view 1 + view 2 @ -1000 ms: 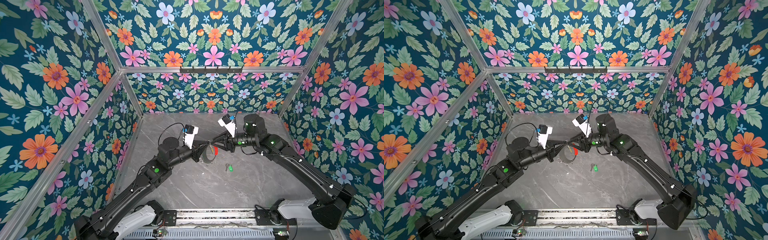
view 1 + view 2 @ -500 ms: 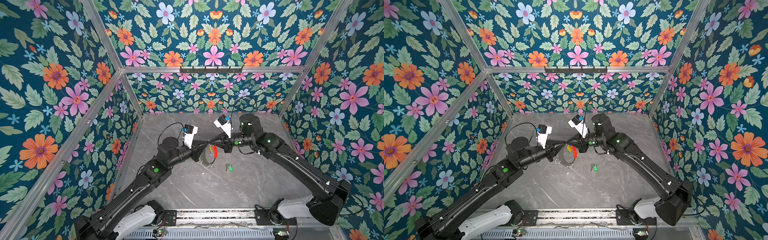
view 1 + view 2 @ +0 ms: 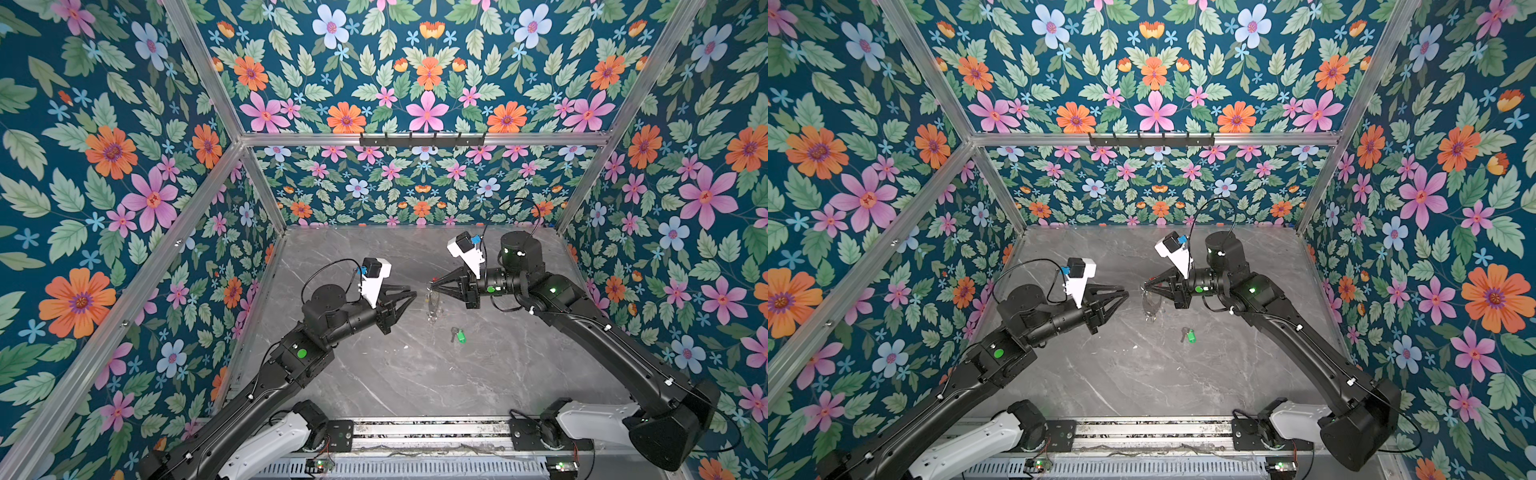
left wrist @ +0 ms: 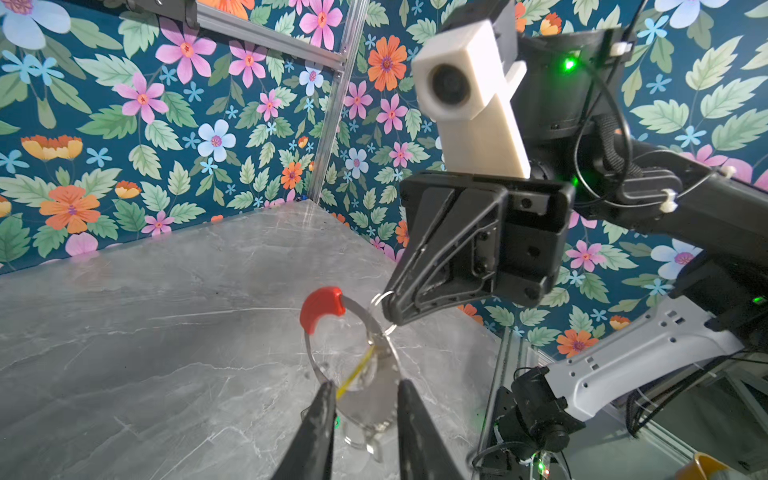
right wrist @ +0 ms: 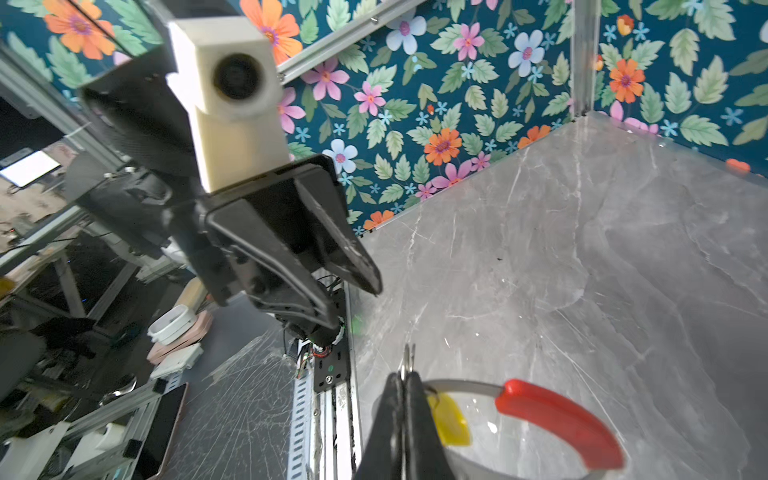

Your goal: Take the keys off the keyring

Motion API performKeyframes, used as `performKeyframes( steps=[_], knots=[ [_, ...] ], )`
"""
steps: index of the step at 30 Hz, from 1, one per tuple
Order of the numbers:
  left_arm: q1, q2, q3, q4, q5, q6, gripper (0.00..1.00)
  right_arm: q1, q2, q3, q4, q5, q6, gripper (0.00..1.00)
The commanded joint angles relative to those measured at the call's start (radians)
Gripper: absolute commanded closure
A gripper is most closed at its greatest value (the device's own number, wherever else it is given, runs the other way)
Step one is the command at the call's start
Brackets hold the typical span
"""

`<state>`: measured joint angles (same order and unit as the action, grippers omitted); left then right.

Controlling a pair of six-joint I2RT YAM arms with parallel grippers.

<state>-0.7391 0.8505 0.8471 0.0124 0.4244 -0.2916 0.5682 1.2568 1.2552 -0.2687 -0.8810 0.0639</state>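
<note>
The keyring (image 4: 309, 358), a grey wire loop with a red sleeve (image 4: 322, 305), hangs above the table from my right gripper (image 5: 405, 376), which is shut on one of its small silver rings (image 5: 408, 356). The yellow key (image 5: 451, 419) dangles on the loop just beside the closed fingers. In both top views the keyring (image 3: 432, 306) (image 3: 1150, 308) hangs under the right gripper (image 3: 432, 286) (image 3: 1145, 286). The green key (image 3: 458, 335) (image 3: 1190, 335) lies loose on the table. My left gripper (image 4: 365, 384) (image 3: 412, 291) stands open a short way left of the loop, holding nothing.
The grey marble table (image 3: 395, 374) is closed in by floral walls on three sides. A black hook rail (image 3: 422, 139) sits high on the back wall. The arms' metal base rail (image 3: 415, 432) runs along the front edge.
My right gripper has shut on the keyring's small ring. My left gripper has let go, opened and drawn back left. The loop now hangs from the right gripper alone.
</note>
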Motion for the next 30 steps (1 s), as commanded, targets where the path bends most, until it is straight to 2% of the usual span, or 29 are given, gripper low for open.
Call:
performKeyframes(
  steps=[1,6,9,15,30],
  knots=[
    [0.002,0.019,-0.01,0.067,0.083,0.039,0.71,-0.002,-0.009,-0.002,0.067,-0.118,-0.018,1.0],
    [0.006,0.02,-0.058,0.183,0.212,0.035,0.72,-0.002,-0.017,-0.02,0.116,-0.145,0.026,1.0],
    [0.006,0.019,-0.086,0.261,0.254,0.012,0.71,-0.003,-0.026,-0.041,0.162,-0.155,0.06,1.0],
    [0.009,0.028,-0.095,0.312,0.287,0.001,0.79,-0.002,-0.027,-0.052,0.183,-0.174,0.081,1.0],
    [0.053,0.071,-0.114,0.466,0.335,-0.091,0.87,-0.001,-0.036,-0.083,0.209,-0.218,0.094,1.0]
  ],
)
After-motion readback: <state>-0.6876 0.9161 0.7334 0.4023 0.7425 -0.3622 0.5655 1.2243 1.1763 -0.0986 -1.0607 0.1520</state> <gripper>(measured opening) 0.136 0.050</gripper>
